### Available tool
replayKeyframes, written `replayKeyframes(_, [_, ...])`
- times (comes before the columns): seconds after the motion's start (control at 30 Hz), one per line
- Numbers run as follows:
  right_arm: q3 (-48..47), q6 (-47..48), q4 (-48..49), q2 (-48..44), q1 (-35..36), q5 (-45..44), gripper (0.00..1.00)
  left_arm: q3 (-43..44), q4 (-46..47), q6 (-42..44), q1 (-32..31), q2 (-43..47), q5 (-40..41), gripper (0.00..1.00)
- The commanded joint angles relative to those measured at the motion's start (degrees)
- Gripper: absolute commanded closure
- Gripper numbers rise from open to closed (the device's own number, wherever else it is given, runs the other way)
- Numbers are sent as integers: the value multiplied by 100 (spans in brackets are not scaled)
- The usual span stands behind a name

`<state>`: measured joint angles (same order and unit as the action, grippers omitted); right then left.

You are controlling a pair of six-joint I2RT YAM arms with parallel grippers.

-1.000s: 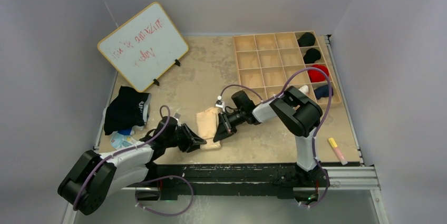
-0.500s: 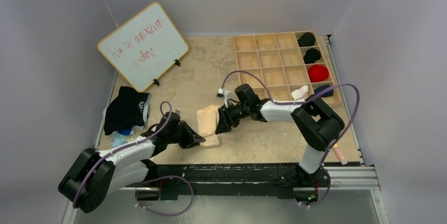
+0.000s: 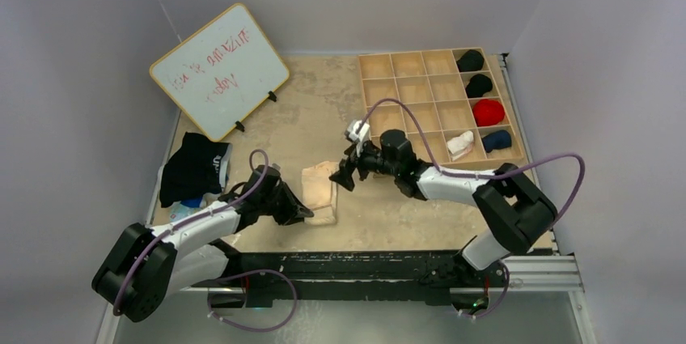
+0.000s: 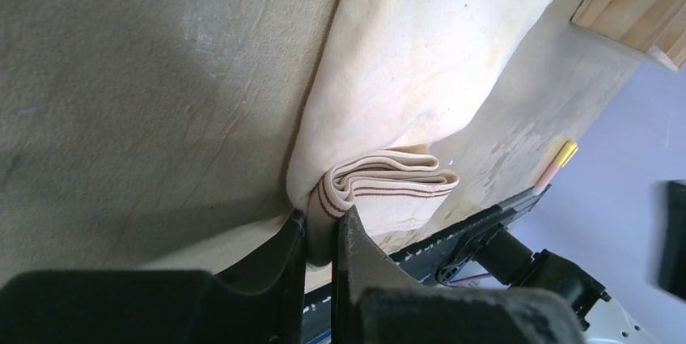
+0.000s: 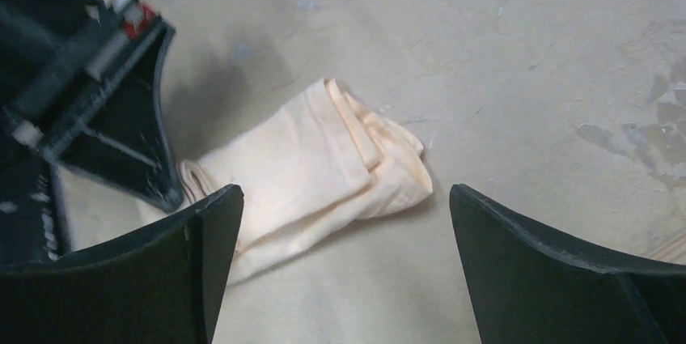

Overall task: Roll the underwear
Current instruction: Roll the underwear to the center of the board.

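One cream underwear [image 3: 319, 192] tight between two left fingers [image 4: 279, 259]; two right fingers [image 5: 558, 271] wide apart.

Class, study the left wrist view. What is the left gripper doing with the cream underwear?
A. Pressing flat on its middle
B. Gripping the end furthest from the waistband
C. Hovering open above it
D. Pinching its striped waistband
D: in the left wrist view the left gripper is shut on the folded striped waistband at the near end of the underwear.
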<state>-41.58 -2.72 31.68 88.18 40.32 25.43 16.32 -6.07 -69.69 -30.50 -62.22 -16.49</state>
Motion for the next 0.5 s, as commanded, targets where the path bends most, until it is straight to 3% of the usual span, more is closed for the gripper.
replayKeyframes(0.0, [1128,1922,2366,-136,636,-236,4,303,-609,303,35,-113,248,100])
replayKeyframes(0.1, [1608,3832,2749,-77,1403,-640,16,320,-617,291,41,-152,260,100])
replayKeyframes(0.2, [1934,4682,3302,189,2057,-1259,25,352,-624,283,37,-214,256,100])
replayKeyframes(0.37, [2048,5297,3396,559,2754,-1621,23,397,-687,352,42,-238,253,100])
replayKeyframes(0.47, [2028,5464,3328,786,2907,-1791,27,463,-773,414,57,-267,260,100])
